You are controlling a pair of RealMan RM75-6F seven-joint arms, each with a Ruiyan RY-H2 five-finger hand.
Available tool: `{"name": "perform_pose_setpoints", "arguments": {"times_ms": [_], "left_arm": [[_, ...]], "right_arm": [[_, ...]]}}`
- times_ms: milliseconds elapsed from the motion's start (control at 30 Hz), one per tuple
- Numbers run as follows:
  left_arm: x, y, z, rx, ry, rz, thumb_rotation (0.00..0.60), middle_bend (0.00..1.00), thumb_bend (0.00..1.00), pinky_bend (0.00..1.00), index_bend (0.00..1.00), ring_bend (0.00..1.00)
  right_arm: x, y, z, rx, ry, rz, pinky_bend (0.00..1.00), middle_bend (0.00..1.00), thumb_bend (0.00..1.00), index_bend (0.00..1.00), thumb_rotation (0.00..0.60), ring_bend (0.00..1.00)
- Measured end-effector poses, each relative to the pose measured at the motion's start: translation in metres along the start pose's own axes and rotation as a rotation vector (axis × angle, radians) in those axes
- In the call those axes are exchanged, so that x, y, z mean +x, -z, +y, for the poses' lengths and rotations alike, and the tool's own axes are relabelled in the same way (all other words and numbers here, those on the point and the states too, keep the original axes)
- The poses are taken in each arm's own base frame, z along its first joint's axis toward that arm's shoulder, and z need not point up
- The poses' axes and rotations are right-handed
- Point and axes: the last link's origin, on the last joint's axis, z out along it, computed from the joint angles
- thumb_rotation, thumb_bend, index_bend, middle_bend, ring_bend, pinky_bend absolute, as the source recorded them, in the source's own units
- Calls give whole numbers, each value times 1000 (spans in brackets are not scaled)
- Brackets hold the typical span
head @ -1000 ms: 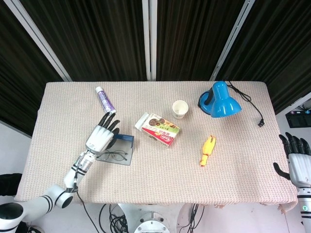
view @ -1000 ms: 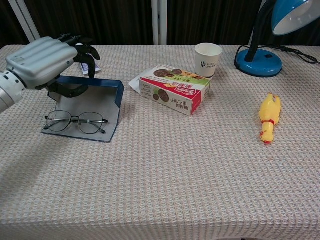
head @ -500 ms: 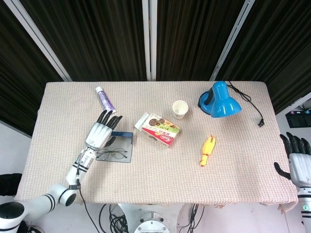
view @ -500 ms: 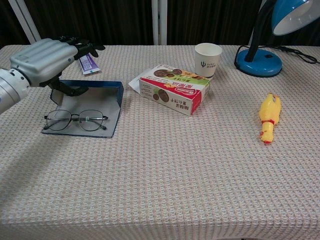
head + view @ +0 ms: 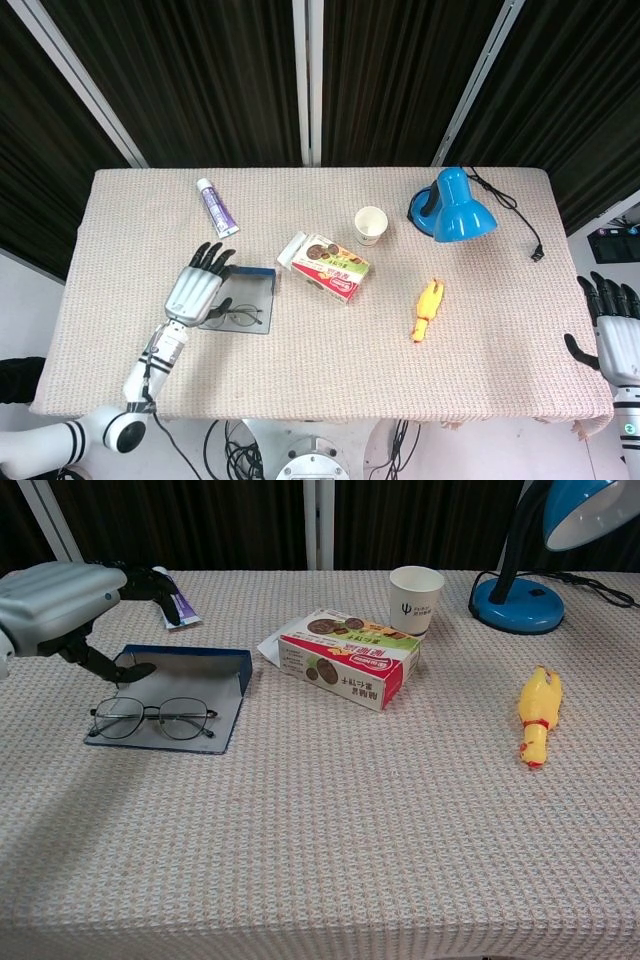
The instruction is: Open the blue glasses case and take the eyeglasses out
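Note:
The blue glasses case (image 5: 205, 685) (image 5: 258, 297) lies open and flat on the left part of the table, its lid edge standing up at the far side. Thin-framed eyeglasses (image 5: 155, 718) (image 5: 238, 318) rest on the case's near half. My left hand (image 5: 62, 595) (image 5: 194, 291) hovers just above the case's left end with fingers spread, holding nothing. One fingertip reaches down close to the case's left edge. My right hand (image 5: 617, 325) hangs off the table's right edge, fingers apart and empty, seen only in the head view.
A snack box (image 5: 347, 660) lies right of the case, with a paper cup (image 5: 415, 596) behind it. A toothpaste tube (image 5: 216, 205) lies at the far left, a blue desk lamp (image 5: 452, 207) at the far right, and a yellow rubber chicken (image 5: 537, 714) sits mid-right.
My left hand has drawn back slightly to the left but is still over the case's left end. The case lid, propped up before, has dropped lower and the case lies flatter. The right hand stayed put.

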Motion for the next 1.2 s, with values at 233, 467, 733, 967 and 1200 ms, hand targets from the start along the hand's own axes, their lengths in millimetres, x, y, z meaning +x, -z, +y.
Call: {"name": "perform_pose_setpoints", "arguments": {"times_ms": [233,467,733,967,1200], "left_arm": [[-13,41,1,51,-16,-115,600,125,313,58,331,0],[-21,47,2,66,-20,-92,600,136,313,49,331,0],[-34,38,3,70,3,-84,600,136,313,49,332,0],[-42,29,8,67,24,-98,600,138,313,49,352,0],[-46,27,9,69,23,-109,600,141,337,50,441,0]], "right_arm": [[-2,-1,-3,12,6,-7,0,0,247,0,600,0],[0,0,-3,8,6,0,0,0,246,0,600,0],[-2,-1,-5,11,7,-8,0,0,247,0,600,0],[-1,-1,-1,1,4,-6,0,0,246,0,600,0],[-1,-1,1,-3,0,-8,0,0,246,0,600,0]]}}
